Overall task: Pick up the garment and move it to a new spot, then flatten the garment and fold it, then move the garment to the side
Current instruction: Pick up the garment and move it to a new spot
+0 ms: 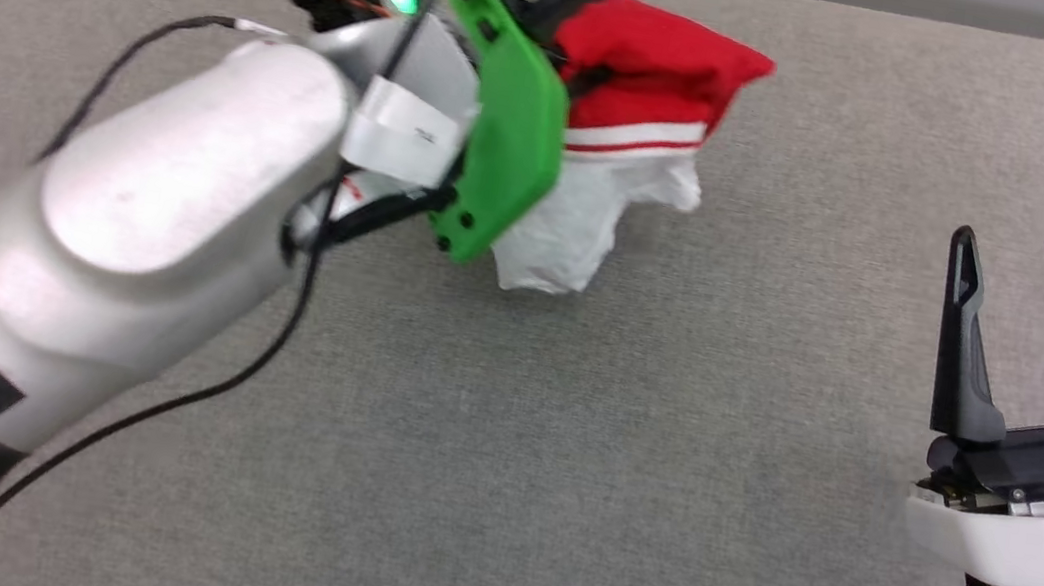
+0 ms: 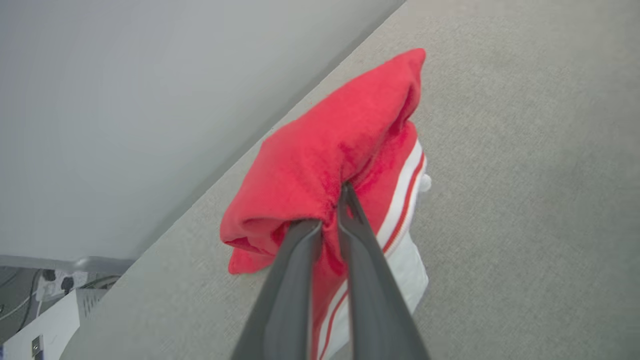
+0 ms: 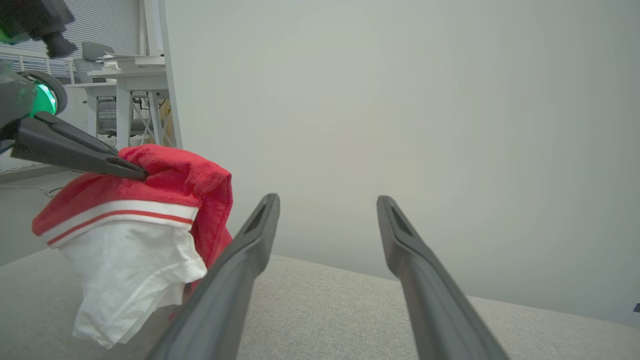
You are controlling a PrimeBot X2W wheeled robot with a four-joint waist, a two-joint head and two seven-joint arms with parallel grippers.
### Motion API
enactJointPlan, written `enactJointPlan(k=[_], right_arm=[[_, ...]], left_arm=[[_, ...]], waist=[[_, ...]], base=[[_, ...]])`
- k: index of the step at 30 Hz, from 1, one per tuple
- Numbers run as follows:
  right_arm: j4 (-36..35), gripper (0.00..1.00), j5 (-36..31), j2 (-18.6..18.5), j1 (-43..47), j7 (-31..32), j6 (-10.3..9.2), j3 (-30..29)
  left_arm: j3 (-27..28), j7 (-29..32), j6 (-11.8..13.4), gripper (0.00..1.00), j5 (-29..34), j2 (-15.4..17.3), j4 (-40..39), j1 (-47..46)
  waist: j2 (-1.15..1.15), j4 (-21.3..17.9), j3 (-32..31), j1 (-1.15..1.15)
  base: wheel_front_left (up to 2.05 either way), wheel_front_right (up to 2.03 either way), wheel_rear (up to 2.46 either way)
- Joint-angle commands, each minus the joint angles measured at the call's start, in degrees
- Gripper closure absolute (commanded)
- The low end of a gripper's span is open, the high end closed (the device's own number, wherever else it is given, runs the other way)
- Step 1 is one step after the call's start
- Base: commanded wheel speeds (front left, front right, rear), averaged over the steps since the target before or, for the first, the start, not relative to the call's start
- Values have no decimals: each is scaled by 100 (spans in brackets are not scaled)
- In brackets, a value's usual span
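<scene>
Garment (image 2: 320,165) in left claw (image 2: 328,207) — tight pinch

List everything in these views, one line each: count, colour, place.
garment: one, red with a white sleeve and red-and-white stripe trim, bunched at the far side of the table, white sleeve hanging below.
table: one, grey fabric-covered, across the head view.
wall: one, pale grey, beyond the table's far edge.
desk: at least one, white, in the background of the right wrist view.
left forearm: one, silver-white, reaching from the near left toward the garment.
left tool: one, dark fingers, shut on the garment's red cloth.
right tool: one, dark fingers, open and holding nothing, near right over the table.
</scene>
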Motion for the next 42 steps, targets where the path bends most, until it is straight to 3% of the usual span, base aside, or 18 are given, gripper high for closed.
enactJointPlan(k=[1,6,10,18,21,22,23,29,35,42], right_arm=[[-47,0,13,22,-82,-34,-5,-59],[-91,0,-16,102,-126,-34,-5,-286],[-134,0,-74,198,-153,-34,-5,-547],[-88,0,-115,262,-239,-34,-5,-533],[-65,0,-139,273,-236,-34,-5,-529],[-55,0,-148,276,-213,-34,-5,-541],[-43,0,-156,277,-187,-34,-5,-551],[56,0,-186,275,100,-34,-5,-566],[98,0,-199,250,415,-34,-5,-588],[139,0,-216,219,719,-34,-5,-555]], left_arm=[[-144,-128,-15,100,-15,-217,1,-170],[-892,-497,-15,100,-48,-942,326,-251],[-1227,-634,-15,100,-104,-1506,770,218],[-1257,8,-15,100,469,-1955,881,1572],[-1258,-190,-15,100,541,-1964,975,1624],[-1258,-458,-15,38,560,-1972,1077,1553],[-1258,-698,-15,0,586,-1988,1167,1488],[-1010,-2371,20,0,738,-2125,1733,1270],[-616,-3523,648,0,1005,-2027,1891,1438],[30,-4216,1568,0,1031,-1515,1655,2104]], waist=[[-1,-467,246,0],[-1,-756,461,0],[-1,-899,609,0],[-1,-952,709,0],[-1,-906,658,0],[-1,-869,608,0],[-1,-836,555,0],[-1,-608,0,0],[-1,-323,-582,0],[-1,-37,-1043,0]], base=[[0,0,0],[0,0,0],[0,0,0],[0,0,0],[0,0,0],[0,0,0],[0,0,0],[0,0,0],[0,0,0],[0,0,0]])
